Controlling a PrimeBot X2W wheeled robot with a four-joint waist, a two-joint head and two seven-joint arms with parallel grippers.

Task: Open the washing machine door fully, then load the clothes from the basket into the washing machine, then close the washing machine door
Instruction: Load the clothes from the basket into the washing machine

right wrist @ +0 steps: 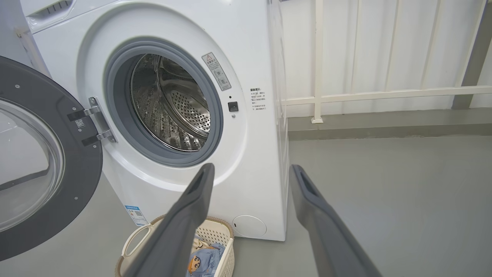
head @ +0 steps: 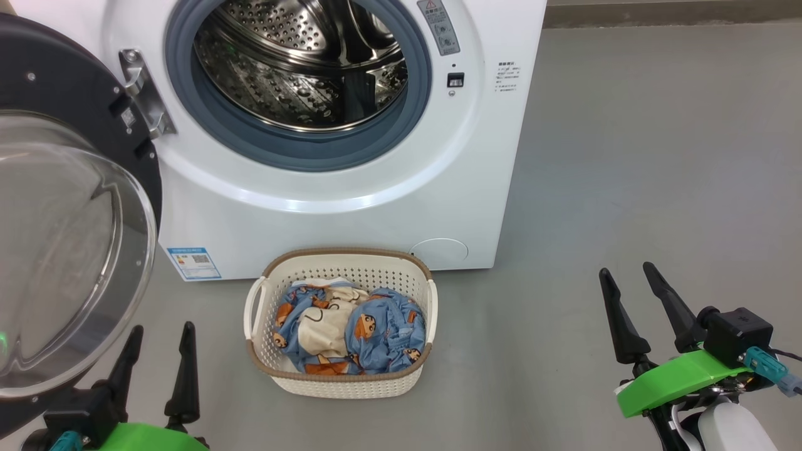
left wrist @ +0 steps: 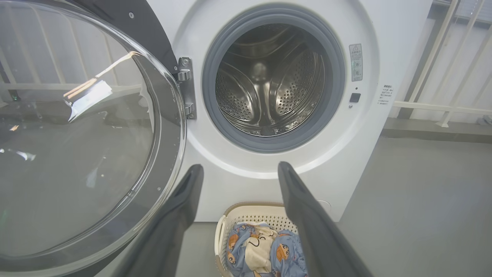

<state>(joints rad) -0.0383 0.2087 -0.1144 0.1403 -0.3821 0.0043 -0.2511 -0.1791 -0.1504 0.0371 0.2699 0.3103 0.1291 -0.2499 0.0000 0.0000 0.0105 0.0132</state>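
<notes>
The white washing machine (head: 351,207) stands ahead with its steel drum (head: 301,62) bare. Its door (head: 69,250) hangs swung out wide to the left, glass bowl facing me; the same door (left wrist: 77,146) fills the left of the left wrist view and shows as door (right wrist: 38,165) in the right wrist view. On the floor before the machine sits the cream basket (head: 341,382), holding blue printed and cream clothes (head: 351,329). My left gripper (head: 161,337) is open at the lower left, beside the door's glass. My right gripper (head: 626,270) is open at the lower right, well off from the basket.
Grey floor (head: 626,156) stretches to the right of the machine. A white railing (right wrist: 384,92) and a low kerb run behind it. The door's glass bowl bulges out close over my left arm.
</notes>
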